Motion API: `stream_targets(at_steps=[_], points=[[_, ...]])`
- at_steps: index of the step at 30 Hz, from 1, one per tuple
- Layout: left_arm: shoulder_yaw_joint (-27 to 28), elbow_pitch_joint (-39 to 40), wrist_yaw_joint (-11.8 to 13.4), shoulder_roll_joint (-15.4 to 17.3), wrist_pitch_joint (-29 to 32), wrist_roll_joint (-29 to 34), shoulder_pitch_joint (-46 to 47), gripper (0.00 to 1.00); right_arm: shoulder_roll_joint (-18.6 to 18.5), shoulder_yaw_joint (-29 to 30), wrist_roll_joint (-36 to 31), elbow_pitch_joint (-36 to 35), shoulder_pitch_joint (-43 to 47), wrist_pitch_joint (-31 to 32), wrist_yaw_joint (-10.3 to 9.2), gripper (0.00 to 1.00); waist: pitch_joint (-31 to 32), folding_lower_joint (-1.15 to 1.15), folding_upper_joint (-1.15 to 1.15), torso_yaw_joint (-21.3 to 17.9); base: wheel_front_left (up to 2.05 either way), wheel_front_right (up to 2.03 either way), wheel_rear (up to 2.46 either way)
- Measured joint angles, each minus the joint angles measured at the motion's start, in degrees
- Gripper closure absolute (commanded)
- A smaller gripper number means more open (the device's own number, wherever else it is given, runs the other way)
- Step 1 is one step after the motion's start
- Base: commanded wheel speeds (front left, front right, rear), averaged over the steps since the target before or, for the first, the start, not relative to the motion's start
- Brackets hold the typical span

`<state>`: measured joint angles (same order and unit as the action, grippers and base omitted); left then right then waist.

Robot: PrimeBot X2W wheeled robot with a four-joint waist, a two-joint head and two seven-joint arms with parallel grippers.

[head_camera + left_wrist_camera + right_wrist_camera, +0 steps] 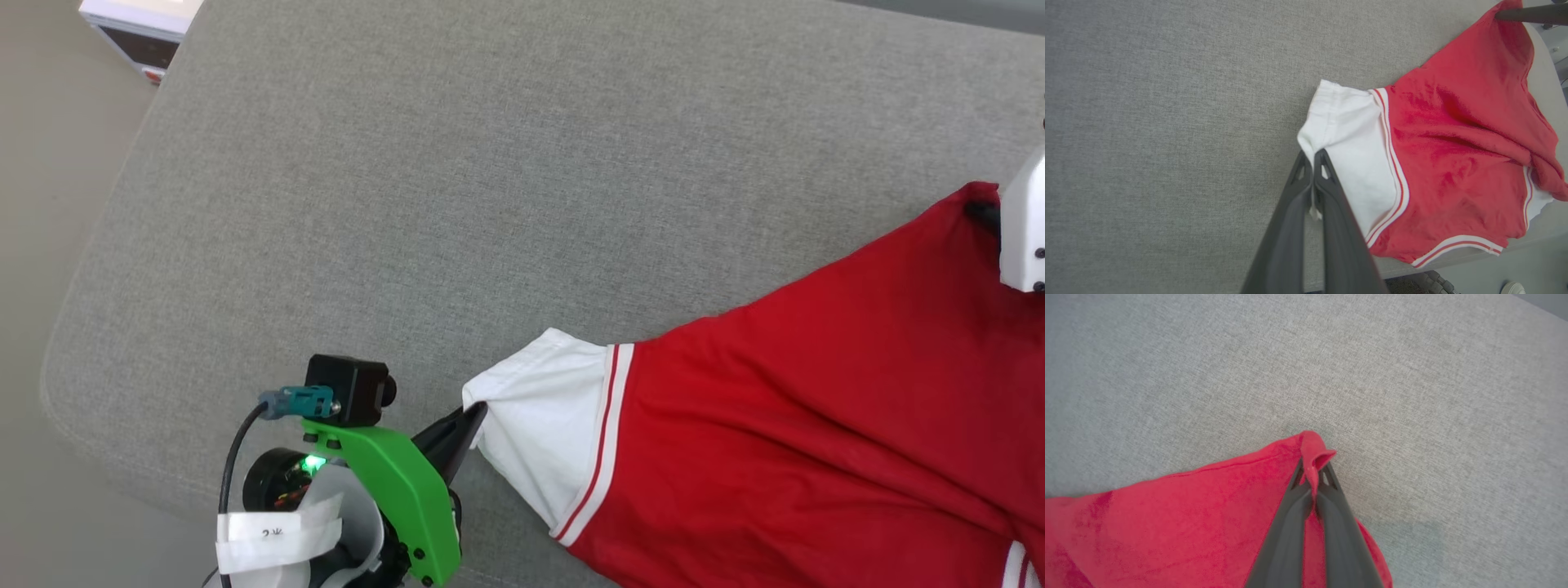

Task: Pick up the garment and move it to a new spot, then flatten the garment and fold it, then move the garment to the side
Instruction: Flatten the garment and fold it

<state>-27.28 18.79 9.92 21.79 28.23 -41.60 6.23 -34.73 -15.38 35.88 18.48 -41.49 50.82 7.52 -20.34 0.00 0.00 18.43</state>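
A garment point(816, 425), a soft red sports jersey with white sleeves and red-and-white striped trim, lies spread across a broad grey woven fabric cushion point(408, 204), held at two ends by two grippers. In the head view it fills the area from 3 o'clock down to 5 o'clock. The left gripper point(467, 425), two long dark fingers mounted behind a bright green plastic bracket point(400, 490), sits at about 7 o'clock with its tips pointing towards 2 o'clock. Its jaws are pressed together on the cuff edge of one white sleeve point(539, 425), and the left wrist view shows a thin strip of white cloth pinched between them. The right gripper point(1312, 467), the same dark two-fingered kind, is at the 3 o'clock edge of the head view beneath a white arm housing point(1020, 229). Its jaws are closed on a small rolled corner of the red cloth, which pokes past the tips towards 12 o'clock in the right wrist view. Count: one garment, two grippers, one cushion. The left wrist view shows two patches of white sleeve, the gripped one near centre and a second point(1537, 200) at 3 o'clock, partly under a red fold. A striped band point(1457, 245) runs along the garment's edge at 5 o'clock. The red body is rumpled with soft creases. One white box point(139, 28) sits at 11 o'clock in the head view, beside the cushion's far corner.
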Motion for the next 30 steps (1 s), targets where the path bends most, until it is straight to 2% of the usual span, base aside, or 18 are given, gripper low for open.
stream_targets(at_steps=[13,22,30], points=[[3.7,3.4,1.3,1.8,-1.2,0.0,0.7,1.0,-0.9,1.6,3.1,-1.2,1.5,-9.0,0.0,1.0,7.7,0.0,0.0,-5.5,0.0,0.0,0.0],[7.8,4.6,2.5,3.1,-2.6,1.2,5.7,1.0,-2.1,4.9,4.2,-7.0,5.1,-12.9,0.0,1.0,12.5,0.0,0.0,-10.6,0.0,0.0,0.0],[10.9,4.6,4.7,3.3,-4.6,4.0,11.5,1.0,-1.6,8.3,4.1,-13.8,8.4,-14.7,0.01,1.0,15.9,0.0,0.0,-15.0,0.0,0.0,0.0]])
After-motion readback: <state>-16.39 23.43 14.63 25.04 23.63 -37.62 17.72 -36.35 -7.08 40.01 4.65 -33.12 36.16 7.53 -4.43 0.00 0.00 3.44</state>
